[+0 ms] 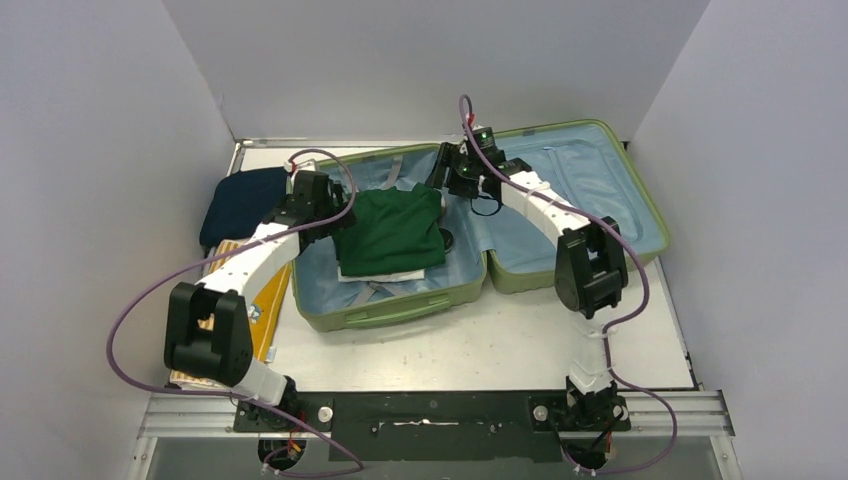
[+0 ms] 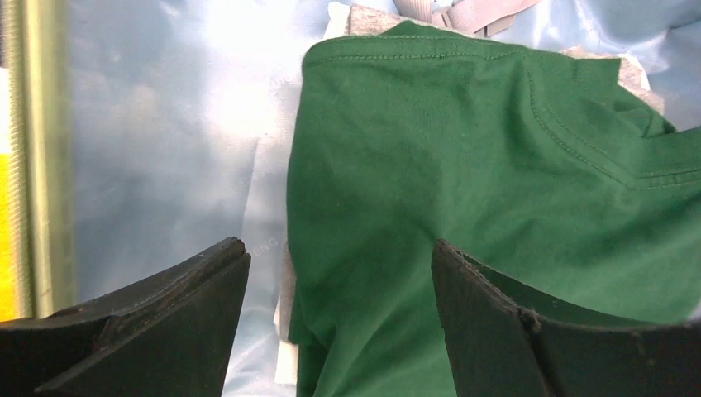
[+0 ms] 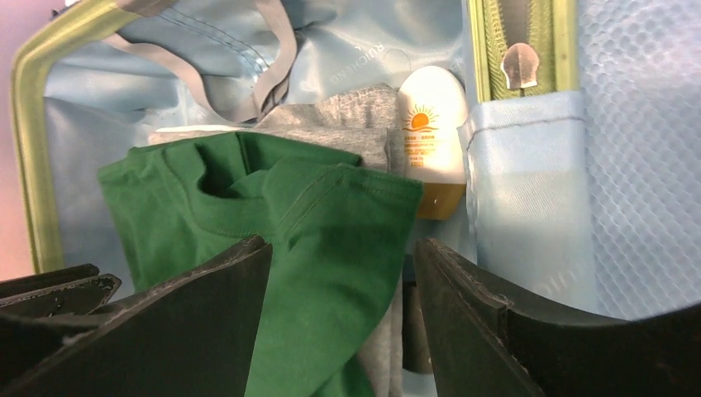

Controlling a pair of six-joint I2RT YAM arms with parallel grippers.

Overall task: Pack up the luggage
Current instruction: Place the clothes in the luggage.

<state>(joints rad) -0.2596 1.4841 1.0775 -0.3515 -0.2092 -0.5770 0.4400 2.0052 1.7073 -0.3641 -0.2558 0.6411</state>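
Currently the luggage (image 1: 400, 308) lies open flat at mid-table, with a folded green shirt (image 1: 390, 232) in its left half. The left gripper (image 2: 339, 248) hovers above the shirt with jaws spread wide, gripping nothing. The right gripper (image 3: 343, 244) is likewise parted and empty, near a sunscreen bottle (image 3: 430, 141).

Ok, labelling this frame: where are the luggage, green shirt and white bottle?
luggage (image 1: 385, 312), top view, near green wall.
green shirt (image 1: 390, 232), top view, middle of cloth.
white bottle (image 3: 430, 153), right wrist view, body below sun logo.
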